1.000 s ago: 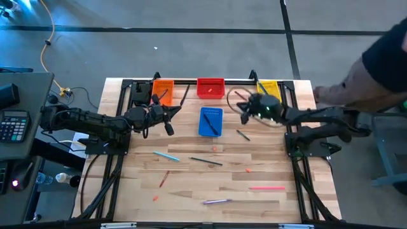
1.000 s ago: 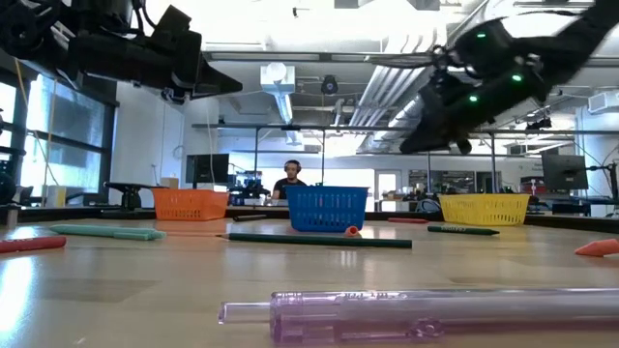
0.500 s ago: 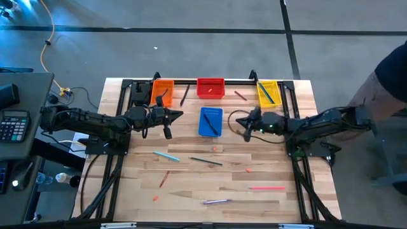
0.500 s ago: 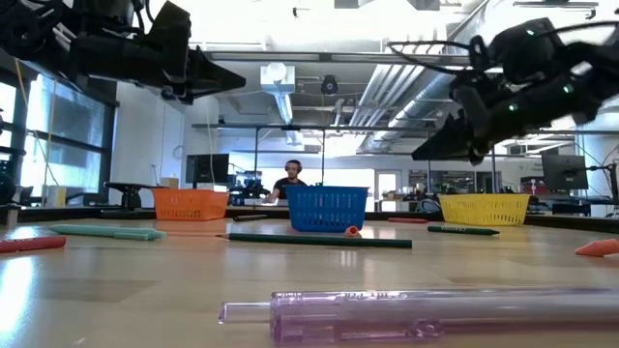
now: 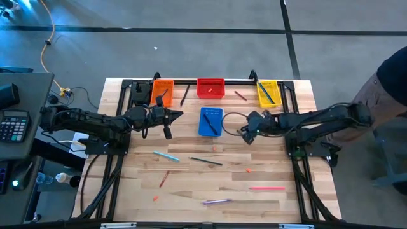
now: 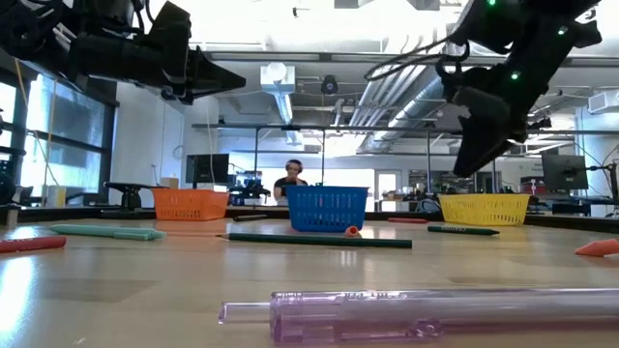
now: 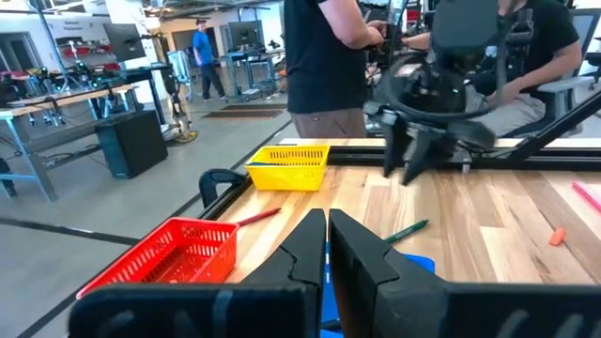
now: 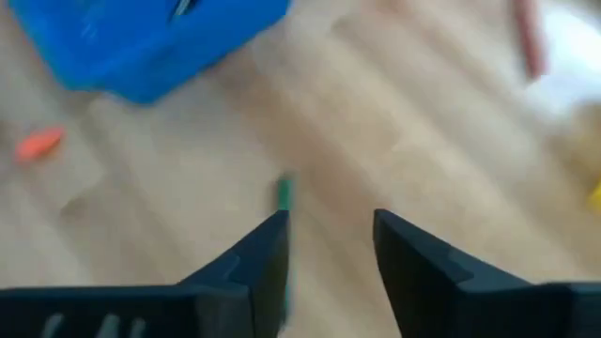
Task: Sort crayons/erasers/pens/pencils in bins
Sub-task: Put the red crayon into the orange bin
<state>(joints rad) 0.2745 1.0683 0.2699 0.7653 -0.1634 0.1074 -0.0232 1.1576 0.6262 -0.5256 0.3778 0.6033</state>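
Note:
Four bins stand at the table's far side: orange (image 5: 163, 91), red (image 5: 210, 88), yellow (image 5: 268, 92), and blue (image 5: 210, 121) a little nearer. My right gripper (image 8: 329, 244) is open and tipped down above a green pencil (image 8: 284, 192) that lies flat on the table to the right of the blue bin (image 8: 141, 38). The pencil shows just beside one finger, apart from it. My left gripper (image 7: 327, 235) is shut and empty, held level above the table between the orange bin and the blue bin.
Loose on the wood lie a teal pen (image 5: 166, 155), a dark pencil (image 5: 206, 161), a pink pen (image 5: 267, 187), a purple pen (image 5: 216, 201), a red crayon (image 5: 164, 179) and small orange erasers (image 5: 248, 170). A person (image 5: 389, 83) stands off the table's right edge.
My right gripper has swung from beside the yellow bin toward the table's near edge and is still moving over the green pencil. It has tipped from slanting down to pointing steeply down. The person at the right has drawn back from the table.

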